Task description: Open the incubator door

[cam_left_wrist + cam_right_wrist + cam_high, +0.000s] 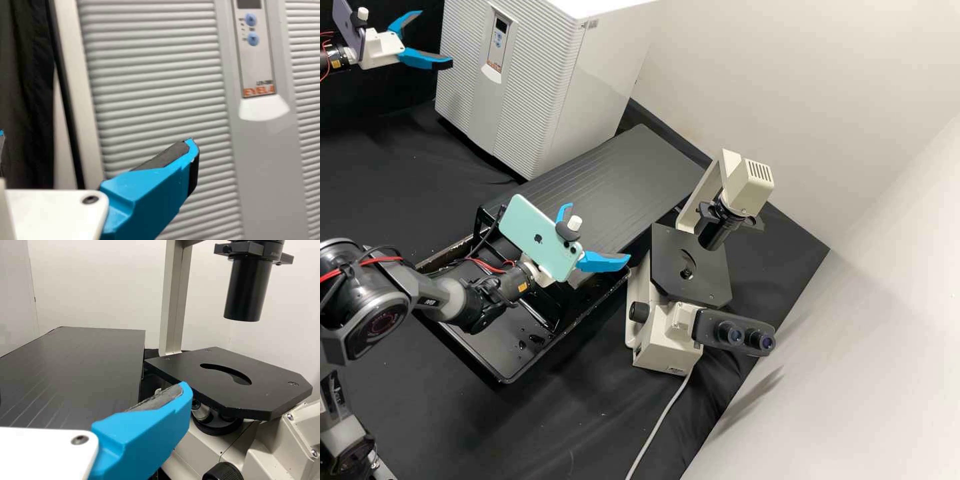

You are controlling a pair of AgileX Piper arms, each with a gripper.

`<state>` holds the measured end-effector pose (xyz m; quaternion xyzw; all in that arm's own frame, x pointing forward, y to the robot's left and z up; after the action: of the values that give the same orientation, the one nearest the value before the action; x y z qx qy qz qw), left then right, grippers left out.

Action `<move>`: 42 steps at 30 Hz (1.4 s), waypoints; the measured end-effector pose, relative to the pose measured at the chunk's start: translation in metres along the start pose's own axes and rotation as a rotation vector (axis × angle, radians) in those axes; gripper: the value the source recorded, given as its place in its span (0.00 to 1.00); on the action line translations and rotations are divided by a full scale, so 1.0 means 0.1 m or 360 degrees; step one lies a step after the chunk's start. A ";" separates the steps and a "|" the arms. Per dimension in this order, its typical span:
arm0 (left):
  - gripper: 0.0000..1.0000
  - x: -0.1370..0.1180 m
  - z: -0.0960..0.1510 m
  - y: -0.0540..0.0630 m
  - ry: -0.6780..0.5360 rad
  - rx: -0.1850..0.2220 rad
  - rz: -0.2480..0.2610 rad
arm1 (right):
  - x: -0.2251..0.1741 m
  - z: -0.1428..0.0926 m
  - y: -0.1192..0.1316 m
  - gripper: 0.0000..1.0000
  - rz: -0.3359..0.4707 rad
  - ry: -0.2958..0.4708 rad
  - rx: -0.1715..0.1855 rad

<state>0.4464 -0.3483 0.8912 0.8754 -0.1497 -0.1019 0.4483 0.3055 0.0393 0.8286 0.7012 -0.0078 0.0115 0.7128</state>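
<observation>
In front of the closed incubator door (530,100), the left end effector (433,40) gapes wide, holding nothing.
The door, ribbed and pale, carries a small control panel (497,41) on its smooth middle strip; the incubator (607,73) stands on the black-draped table (380,167). The right end effector (598,232), also wide open and empty, hangs by the near end of a flat dark board (633,173), close to the microscope (667,333).
</observation>
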 end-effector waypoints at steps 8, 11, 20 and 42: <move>1.00 0.13 0.21 -0.16 -0.0084 -0.0041 -0.0038 | 0.00 0.00 0.00 1.00 0.0000 0.0000 0.0000; 1.00 0.13 0.25 -0.19 -0.0097 -0.0052 -0.0050 | 0.00 0.00 0.00 1.00 0.0000 0.0000 0.0000; 1.00 0.14 0.31 -0.33 -0.0104 -0.0125 -0.0092 | 0.00 0.00 0.00 1.00 0.0000 0.0000 0.0000; 1.00 0.20 0.14 -0.36 -0.0031 -0.0185 -0.0028 | 0.00 0.00 0.00 1.00 0.0000 0.0000 0.0000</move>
<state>0.4665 -0.3459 0.8526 0.8480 -0.1402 -0.1229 0.4961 0.3055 0.0393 0.8286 0.7012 -0.0078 0.0115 0.7128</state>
